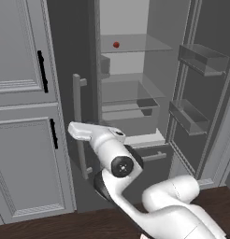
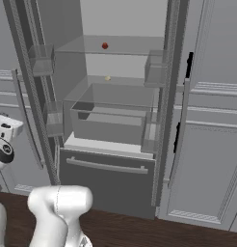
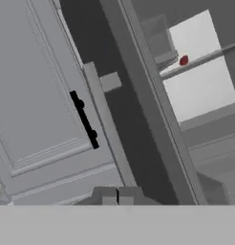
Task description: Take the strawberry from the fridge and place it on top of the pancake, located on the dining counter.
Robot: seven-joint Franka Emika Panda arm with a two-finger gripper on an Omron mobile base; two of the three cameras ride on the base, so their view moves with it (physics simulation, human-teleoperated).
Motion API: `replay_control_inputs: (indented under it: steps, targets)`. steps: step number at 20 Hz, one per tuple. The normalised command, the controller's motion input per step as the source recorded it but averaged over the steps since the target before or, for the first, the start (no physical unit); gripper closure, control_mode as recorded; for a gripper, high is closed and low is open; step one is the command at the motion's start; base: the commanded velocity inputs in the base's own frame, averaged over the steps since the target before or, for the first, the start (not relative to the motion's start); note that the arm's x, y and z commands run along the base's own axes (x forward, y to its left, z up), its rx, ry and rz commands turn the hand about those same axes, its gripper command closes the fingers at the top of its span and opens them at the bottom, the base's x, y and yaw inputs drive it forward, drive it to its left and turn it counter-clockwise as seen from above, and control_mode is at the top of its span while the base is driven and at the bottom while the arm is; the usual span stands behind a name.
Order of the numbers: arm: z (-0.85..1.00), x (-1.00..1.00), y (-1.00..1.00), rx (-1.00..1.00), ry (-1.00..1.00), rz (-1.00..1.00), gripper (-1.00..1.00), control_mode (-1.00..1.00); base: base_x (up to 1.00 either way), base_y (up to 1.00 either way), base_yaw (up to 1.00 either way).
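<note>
Red and tiny, the strawberry (image 1: 116,45) sits on the upper glass shelf (image 1: 135,44) inside the fridge (image 1: 135,93), toward the shelf's left side as the left base view shows it, with nothing touching it. Both fridge doors stand wide open, their clear bins (image 1: 203,58) facing inward. A small pale yellowish item (image 2: 107,77) lies on the shelf below, above the clear crisper drawer (image 2: 111,116). The bottom drawer (image 2: 107,181) with its bar handle is shut.

The hand (image 3: 117,195) is clenched with nothing between its fingertips; the two grey tips meet at the bottom of the hand view. It is well below and left of the strawberry, outside the fridge, just beside the left door's long grey bar handle (image 1: 79,126). Light grey panelled cabinets (image 1: 23,107) with black handles stand to the left of the fridge. The floor (image 2: 139,231) is dark wood.
</note>
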Motion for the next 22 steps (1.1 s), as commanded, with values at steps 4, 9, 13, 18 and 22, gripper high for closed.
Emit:
replay_control_inputs:
  steps: [4,9,13,18,22]
  targets:
    - [0.95,-0.48,-1.0,0.68,-0.12,0.01,1.0,-1.0,0.0,0.0,0.0]
    - [0.96,-0.17,-0.99,0.66,0.0,0.04,1.0,-1.0,0.0,0.0,0.0]
    - [0.47,0.02,-0.64,0.23,0.3,0.22,1.0,-1.0,0.0,0.0,0.0]
    - [0.15,0.22,-0.57,0.45,0.35,0.22,1.0,-1.0,0.0,0.0,0.0]
    - [0.03,0.38,-0.02,0.26,0.26,0.31,1.0,-1.0,0.0,0.0,0.0]
